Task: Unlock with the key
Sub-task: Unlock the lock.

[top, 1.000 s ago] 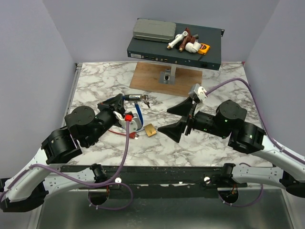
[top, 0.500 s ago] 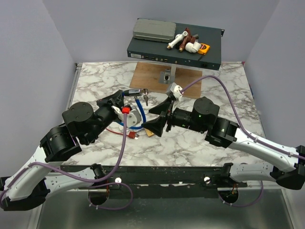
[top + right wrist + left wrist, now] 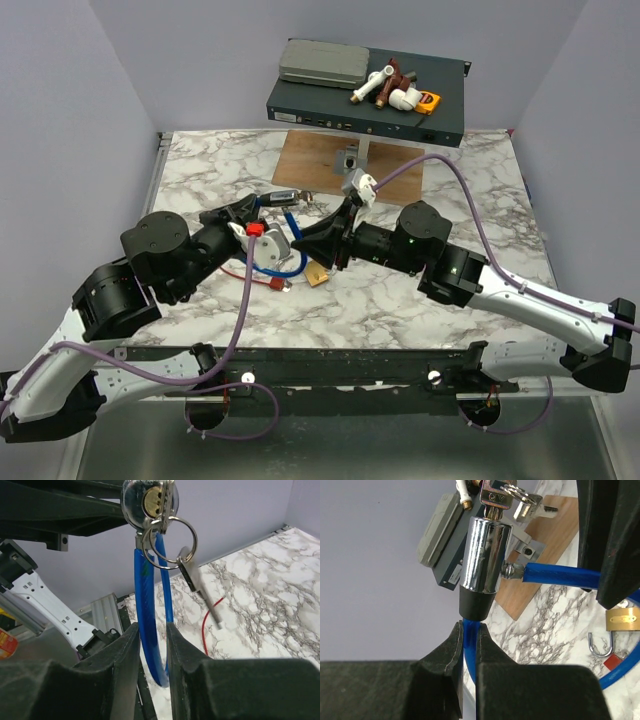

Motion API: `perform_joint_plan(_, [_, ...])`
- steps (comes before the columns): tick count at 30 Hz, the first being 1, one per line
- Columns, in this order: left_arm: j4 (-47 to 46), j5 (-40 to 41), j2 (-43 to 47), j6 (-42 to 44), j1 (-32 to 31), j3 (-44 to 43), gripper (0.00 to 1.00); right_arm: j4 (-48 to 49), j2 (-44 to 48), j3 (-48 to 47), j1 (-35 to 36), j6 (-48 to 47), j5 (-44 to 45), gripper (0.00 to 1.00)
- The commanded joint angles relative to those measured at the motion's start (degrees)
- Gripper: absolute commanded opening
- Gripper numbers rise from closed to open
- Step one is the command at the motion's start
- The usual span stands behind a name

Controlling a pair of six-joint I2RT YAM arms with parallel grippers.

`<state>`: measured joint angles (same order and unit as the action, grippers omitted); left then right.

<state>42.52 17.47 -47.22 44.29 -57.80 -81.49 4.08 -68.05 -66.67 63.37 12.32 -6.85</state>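
Note:
A chrome cable lock (image 3: 482,562) hangs in the air on its blue cable (image 3: 560,574), with a key (image 3: 495,497) in its cylinder and more keys on a ring. My left gripper (image 3: 468,627) is shut on the blue cable just below the lock's black collar. From above, the lock (image 3: 285,197) sits between both arms. My right gripper (image 3: 152,627) is below the lock face (image 3: 150,502). Its jaws are narrowed, and the cable loop (image 3: 147,605) hangs in the gap between them. The key ring (image 3: 175,537) dangles above the fingertips, untouched.
A brass padlock (image 3: 317,274) with an open shackle lies on the marble table beside a red wire (image 3: 250,275). A wooden board (image 3: 320,160) with a metal fitting lies behind the lock. A dark box (image 3: 365,100) carrying loose parts stands at the back.
My right arm has swung left up to the lock, and its jaws have gone from wide apart to a narrow gap around the cable loop. The left gripper keeps its hold.

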Motion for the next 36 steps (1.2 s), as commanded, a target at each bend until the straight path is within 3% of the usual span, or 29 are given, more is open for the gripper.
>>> perform_joint_plan(1, [0.8, -4.26, 0.38, -3.85, 0.14, -4.55, 0.0, 0.77, -1.11, -0.43, 0.23, -1.69, 1.79, 0.23])
perform_joint_plan(4, [3.13, -8.16, 0.46, -5.37, 0.14, -6.16, 0.0, 1.22, -0.61, 0.33, 0.2, -2.54, 2.37, 0.06])
perform_joint_plan(6, [4.38, -10.09, 0.55, -6.34, 0.19, -6.91, 0.0, 1.89, 0.11, 0.86, 0.19, -3.38, 2.28, 0.01])
perform_joint_plan(7, [5.29, -10.98, 0.57, -6.66, 0.15, -7.16, 0.1, 2.35, 0.72, 1.22, 0.25, -3.9, 2.0, 0.01])
perform_joint_plan(9, [7.48, -13.02, 0.45, -7.47, 0.28, -7.96, 0.41, 3.08, 2.0, 1.87, 0.21, -5.08, 0.91, 0.01])
perform_joint_plan(11, [9.61, -14.81, 0.33, -8.89, 0.58, -8.85, 0.63, 3.17, 3.36, 2.54, 0.25, -6.01, -0.11, 0.01])
perform_joint_plan(15, [13.6, -18.16, -0.09, -11.11, 2.34, -10.88, 0.8, 2.35, 6.3, 4.29, 0.24, -7.75, -2.17, 0.01])
perform_joint_plan(19, [18.66, -26.68, -2.12, -13.04, 8.88, -14.61, 0.88, -0.17, 8.4, 4.53, 0.21, -8.83, -4.1, 0.01])
perform_joint_plan(26, [25.77, -50.07, -7.17, -12.48, 25.22, -20.66, 0.89, -3.98, 8.97, 2.05, 0.23, -9.52, -9.89, 0.01])
perform_joint_plan(30, [32.69, -60.62, -10.86, -9.21, 26.29, -25.5, 0.89, -3.97, 9.34, 1.47, 0.26, -9.58, -11.21, 0.01])
perform_joint_plan(36, [37.76, -65.6, -12.37, -5.37, 26.25, -25.75, 0.81, -3.23, 9.58, 1.01, 0.21, -9.98, -11.57, 0.01])
